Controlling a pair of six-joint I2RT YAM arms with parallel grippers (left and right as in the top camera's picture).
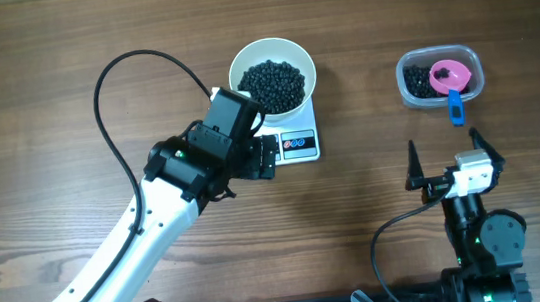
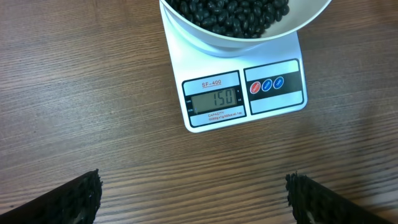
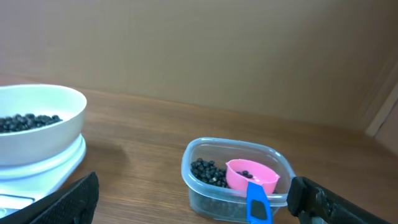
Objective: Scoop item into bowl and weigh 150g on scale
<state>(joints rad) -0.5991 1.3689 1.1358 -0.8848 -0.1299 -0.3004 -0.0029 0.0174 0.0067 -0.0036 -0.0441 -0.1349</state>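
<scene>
On the tabletop, the white bowl sits on the far end of the digital scale, heaped with small black beans. My left hand hovers just in front of the scale, fingers spread fully and gripping nothing. Its camera looks straight down at the display, which reads 150, so I judge the weighing met. My right hand is equally wide and empty. It is well apart from the bowl, near the clear tub where the pink scoop rests among more beans.

The beans look hard, smooth and loose. They would roll and scatter, so they want scooping, not pinching. The bowl seems rigid and slippery, and loaded it will be weighty. Its rim is the place to grip, though any nudge would upset the reading. The scoop is light plastic, best taken by its blue handle, which sticks out over the tub's near wall and points toward my right hand. The scale's long axis runs away from me, display end nearest.
</scene>
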